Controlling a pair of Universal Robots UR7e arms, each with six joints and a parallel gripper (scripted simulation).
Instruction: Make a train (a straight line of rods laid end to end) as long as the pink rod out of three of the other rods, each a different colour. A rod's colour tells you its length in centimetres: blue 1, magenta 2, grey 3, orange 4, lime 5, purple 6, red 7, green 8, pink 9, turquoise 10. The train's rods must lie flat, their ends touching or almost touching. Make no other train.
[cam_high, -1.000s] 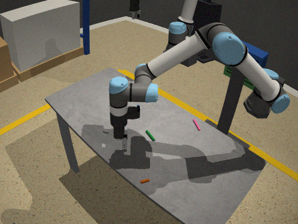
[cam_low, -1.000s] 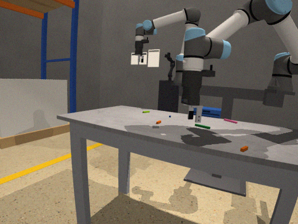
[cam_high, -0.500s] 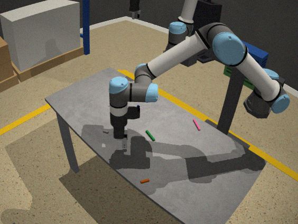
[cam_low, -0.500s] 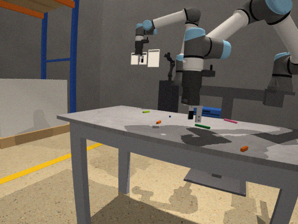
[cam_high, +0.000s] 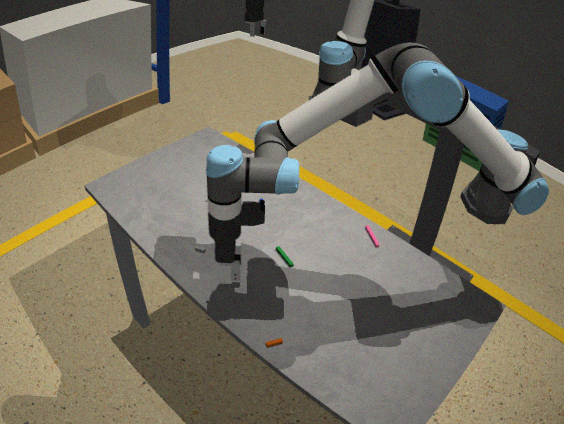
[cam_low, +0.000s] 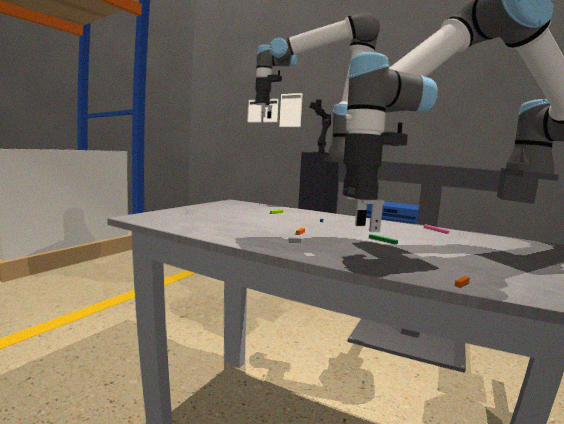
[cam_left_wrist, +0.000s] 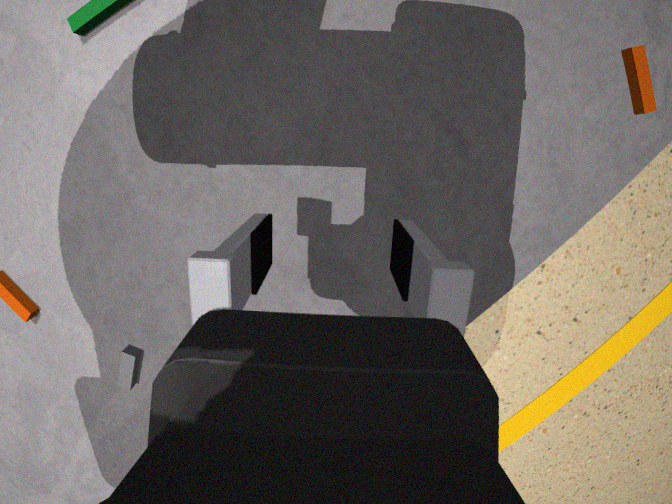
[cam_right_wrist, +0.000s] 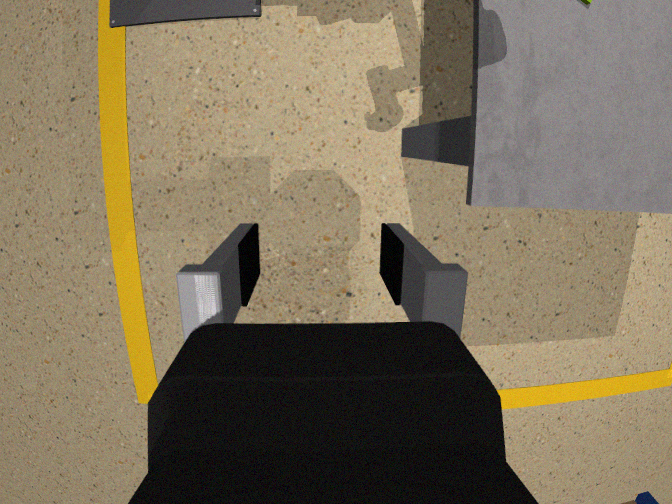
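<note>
The pink rod (cam_high: 372, 236) (cam_low: 436, 229) lies near the table's arm-side edge. A green rod (cam_high: 284, 256) (cam_low: 383, 239) (cam_left_wrist: 100, 13) lies mid-table. One orange rod (cam_high: 274, 342) (cam_low: 462, 282) (cam_left_wrist: 640, 80) lies near the opposite edge; another orange rod (cam_low: 300, 231) (cam_left_wrist: 16, 297) lies close to a grey rod (cam_high: 200, 249) (cam_low: 295, 240) (cam_left_wrist: 136, 368). A small blue rod (cam_low: 321, 220) and a lime rod (cam_low: 276, 212) lie farther back. My left gripper (cam_high: 238, 282) (cam_low: 368, 224) (cam_left_wrist: 332, 242) is open and empty above the table. My right gripper (cam_high: 257, 28) (cam_low: 266, 112) (cam_right_wrist: 320, 249) is open and empty beyond the table.
The rods lie apart on the grey table (cam_high: 165, 200) (cam_low: 200, 220) (cam_right_wrist: 569, 135). The left arm casts broad shadows over it and hides part of its far half in the top view. Floor shows below the right gripper, with the table corner to the right in its wrist view.
</note>
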